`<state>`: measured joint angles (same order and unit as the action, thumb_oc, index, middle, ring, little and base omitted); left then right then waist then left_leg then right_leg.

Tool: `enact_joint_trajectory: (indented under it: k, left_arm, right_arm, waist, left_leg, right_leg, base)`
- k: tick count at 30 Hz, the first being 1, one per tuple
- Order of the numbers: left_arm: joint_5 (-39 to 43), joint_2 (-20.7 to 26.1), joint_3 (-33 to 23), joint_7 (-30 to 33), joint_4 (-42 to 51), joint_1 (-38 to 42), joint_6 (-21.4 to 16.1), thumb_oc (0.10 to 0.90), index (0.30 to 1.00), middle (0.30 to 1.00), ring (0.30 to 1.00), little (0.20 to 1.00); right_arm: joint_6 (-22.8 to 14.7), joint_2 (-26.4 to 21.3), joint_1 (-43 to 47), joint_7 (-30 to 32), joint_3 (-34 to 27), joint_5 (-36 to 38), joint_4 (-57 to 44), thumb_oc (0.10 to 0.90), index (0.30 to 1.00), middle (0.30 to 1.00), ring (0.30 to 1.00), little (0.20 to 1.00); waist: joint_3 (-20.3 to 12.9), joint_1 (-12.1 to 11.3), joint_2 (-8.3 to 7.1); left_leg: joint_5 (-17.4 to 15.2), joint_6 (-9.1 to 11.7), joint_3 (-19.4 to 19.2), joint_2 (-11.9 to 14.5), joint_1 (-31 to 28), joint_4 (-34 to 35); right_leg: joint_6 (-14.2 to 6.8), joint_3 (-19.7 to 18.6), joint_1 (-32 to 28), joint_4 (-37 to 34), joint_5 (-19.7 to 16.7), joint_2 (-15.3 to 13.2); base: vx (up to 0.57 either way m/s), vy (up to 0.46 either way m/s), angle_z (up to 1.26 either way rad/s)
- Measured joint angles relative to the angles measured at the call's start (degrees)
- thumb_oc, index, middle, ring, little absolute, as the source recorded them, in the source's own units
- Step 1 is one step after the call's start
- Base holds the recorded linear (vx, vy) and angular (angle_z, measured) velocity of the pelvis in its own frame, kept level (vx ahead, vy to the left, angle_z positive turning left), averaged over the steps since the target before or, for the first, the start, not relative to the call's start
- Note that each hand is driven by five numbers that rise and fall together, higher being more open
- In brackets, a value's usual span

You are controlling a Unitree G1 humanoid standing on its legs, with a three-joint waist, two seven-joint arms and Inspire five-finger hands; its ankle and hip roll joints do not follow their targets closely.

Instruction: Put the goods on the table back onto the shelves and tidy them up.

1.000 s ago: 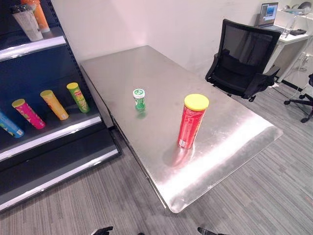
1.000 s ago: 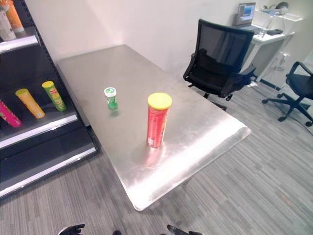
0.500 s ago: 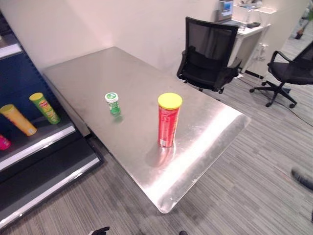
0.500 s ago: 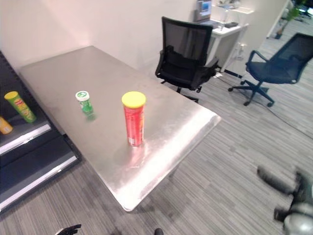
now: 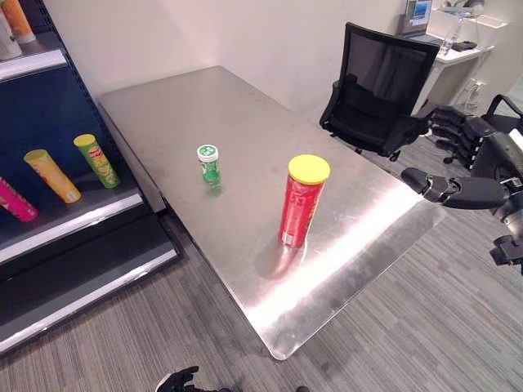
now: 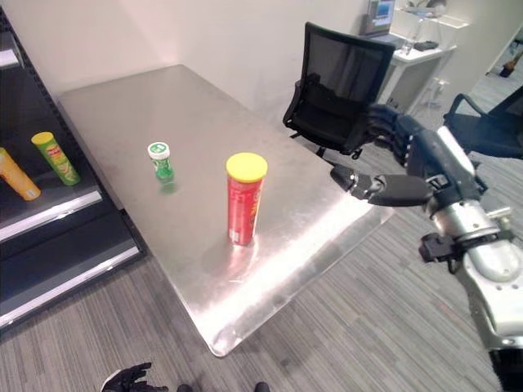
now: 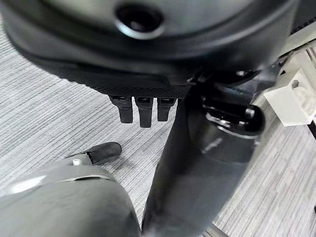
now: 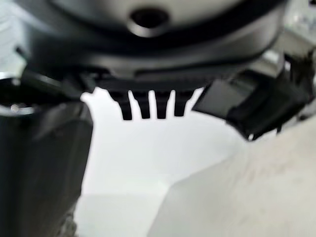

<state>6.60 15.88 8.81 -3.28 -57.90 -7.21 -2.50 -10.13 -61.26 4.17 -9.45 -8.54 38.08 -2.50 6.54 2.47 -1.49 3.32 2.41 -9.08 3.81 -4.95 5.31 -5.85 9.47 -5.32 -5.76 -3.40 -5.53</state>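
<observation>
**Bench stocked, right hand rising for the first pick**

Goods on the bench (image 5: pixel 245 122), two of them, neither touched yet. Red tube (image 5: pixel 301 204) with the yellow lid stands upright near the middle of the steel top; little green tub (image 5: pixel 208 163) stands upright at about ten o'clock from it, well apart. Both are free, nothing in either hand.

Right hand (image 6: pixel 409 167) is up in the air at the tube's three o'clock, off past the bench edge, in front of the black chair (image 5: pixel 380 94). Fingers (image 6: pixel 384 131) are spread and relaxed, thumb stretched out toward the tube, gripping nothing at all. Left hand (image 6: pixel 131 380) hangs low at six o'clock, near the floor, idle; its fingers look spread and empty.

Shelves (image 5: pixel 73 224) stand off at nine o'clock, with a yellow tube (image 5: pixel 52 175) and a green tube (image 5: pixel 96 160) standing on the middle tier.

By my reading this is the opening step: the approach, nothing shelved from the bench so far. The red tube looks the likely first target, being the nearer to that raised hand. What that calls for: bring the hand in level across the bench edge, wrap around the tube's middle rather than its lid, since it is tall and narrow and a nudge high up could topple it, then lift and turn toward nine o'clock.
</observation>
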Motion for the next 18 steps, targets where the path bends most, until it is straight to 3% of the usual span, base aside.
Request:
enact_joint_trajectory:
  k: [5,9,13,18]
  left_arm:
    - [-0.02,-0.11,0.0,-0.64,0.02,0.1,-0.21,0.8,0.9,0.9,0.9,0.9]
    - [-0.02,-0.34,-0.02,-0.85,0.02,-0.04,-0.36,0.8,0.9,0.9,0.9,0.9]
    - [-0.04,-0.64,0.01,-0.92,-0.09,0.04,-0.74,0.8,0.9,0.9,0.9,0.9]
    - [-0.03,-0.93,0.0,-0.9,-0.45,0.5,-1.06,0.8,0.9,0.9,0.9,0.9]
  right_arm:
    - [1.0,-2.32,0.78,-4.5,4.99,1.04,-5.15,0.8,0.9,0.9,0.9,0.9]
    - [1.78,-7.56,5.88,-6.62,12.67,0.49,-5.14,0.8,0.9,0.9,0.9,0.9]
    - [1.86,-7.84,11.28,-6.66,16.9,-2.92,-4.71,0.8,0.9,0.9,0.9,0.9]
    - [1.8,-7.85,12.68,-6.27,17.27,-6.79,-3.15,0.8,0.9,0.9,0.9,0.9]
  waist:
    - [0.02,0.08,0.08]
    - [0.01,-0.19,0.11]
    - [0.03,-0.36,0.13]
    - [0.05,-1.41,0.09]
  left_leg:
    - [0.0,0.01,0.1,0.08,0.06,0.04]
    - [0.05,0.07,0.44,0.04,0.26,0.09]
    - [0.08,0.09,0.82,0.01,0.38,0.0]
    - [0.1,0.11,1.87,-0.08,0.54,-0.01]
  right_leg:
    - [-0.02,0.46,-0.05,0.0,0.05,0.03]
    - [-0.03,1.03,-0.12,0.0,0.07,-0.04]
    - [0.0,1.28,-0.14,0.0,0.1,-0.03]
    - [-0.1,2.13,-0.49,0.01,0.28,-0.06]
  base:
    - [0.0,-0.006,0.02]
    - [-0.01,-0.007,0.06]
    - [0.0,0.002,0.04]
    - [0.0,-0.002,0.09]
